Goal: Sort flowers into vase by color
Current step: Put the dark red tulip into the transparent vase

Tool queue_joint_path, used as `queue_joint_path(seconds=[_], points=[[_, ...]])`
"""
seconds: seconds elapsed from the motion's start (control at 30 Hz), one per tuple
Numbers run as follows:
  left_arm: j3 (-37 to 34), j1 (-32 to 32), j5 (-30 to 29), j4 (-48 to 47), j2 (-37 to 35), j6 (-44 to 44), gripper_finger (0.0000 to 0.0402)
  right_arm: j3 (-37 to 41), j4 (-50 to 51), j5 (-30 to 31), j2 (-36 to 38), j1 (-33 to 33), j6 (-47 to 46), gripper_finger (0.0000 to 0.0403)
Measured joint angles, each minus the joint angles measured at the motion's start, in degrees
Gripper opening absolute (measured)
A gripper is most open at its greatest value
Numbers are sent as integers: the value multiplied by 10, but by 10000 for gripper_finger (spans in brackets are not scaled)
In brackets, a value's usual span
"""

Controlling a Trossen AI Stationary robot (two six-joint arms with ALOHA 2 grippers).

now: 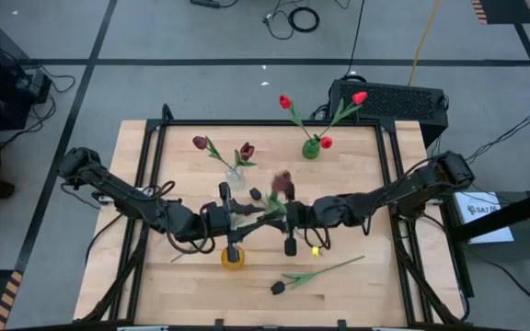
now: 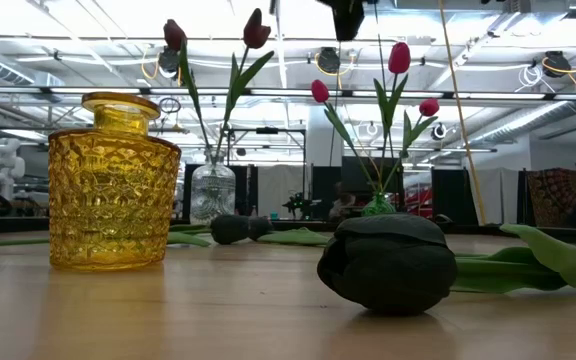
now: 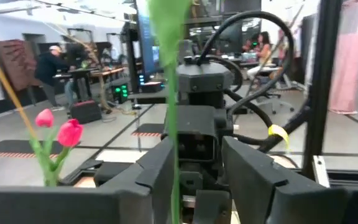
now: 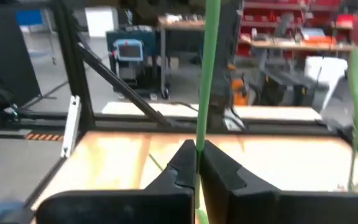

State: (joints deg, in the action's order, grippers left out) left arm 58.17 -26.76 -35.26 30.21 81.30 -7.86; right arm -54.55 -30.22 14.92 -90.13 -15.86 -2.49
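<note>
Fingers of the right gripper (image 4: 196, 163) are pinched tight on a thin green stem (image 4: 207, 74), which rises straight up through the middle of its wrist view. In the high view that gripper sits just right of centre with the dark maroon tulip (image 1: 282, 180) standing above it. Facing it from the left, the left gripper (image 1: 231, 217) has the same stem and a broad leaf (image 3: 167, 37) running up between its fingers (image 3: 157, 171); whether they press on it or only flank it I cannot tell. Just below in the high view stands the yellow glass vase (image 1: 233, 258), nothing in it. Above centre, the clear vase (image 1: 235, 176) holds two dark heads, and the green vase (image 1: 311, 148) in the upper right holds three red ones. One near-black tulip (image 1: 316, 274) lies flat toward the lower right of the table. I would judge these flowers very light, the stems wiry and springy, and slick enough to twist in a grip, with floppy leaves that catch on things. Mid-stem, clear of the leaves and below the head, looks the sensible place to hold.
</note>
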Motion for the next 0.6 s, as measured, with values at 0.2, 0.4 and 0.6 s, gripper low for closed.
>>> queue_joint_path(seconds=[0.2, 0.4, 0.6], points=[[0, 5, -32, -11, 0, -1, 146, 0, 61, 0, 4, 11, -29, 2], [0, 13, -74, -29, 0, 5, 146, 0, 85, 0, 4, 16, -31, 2], [0, 19, -78, -49, 0, 14, 146, 0, 87, 0, 4, 16, -30, 2]])
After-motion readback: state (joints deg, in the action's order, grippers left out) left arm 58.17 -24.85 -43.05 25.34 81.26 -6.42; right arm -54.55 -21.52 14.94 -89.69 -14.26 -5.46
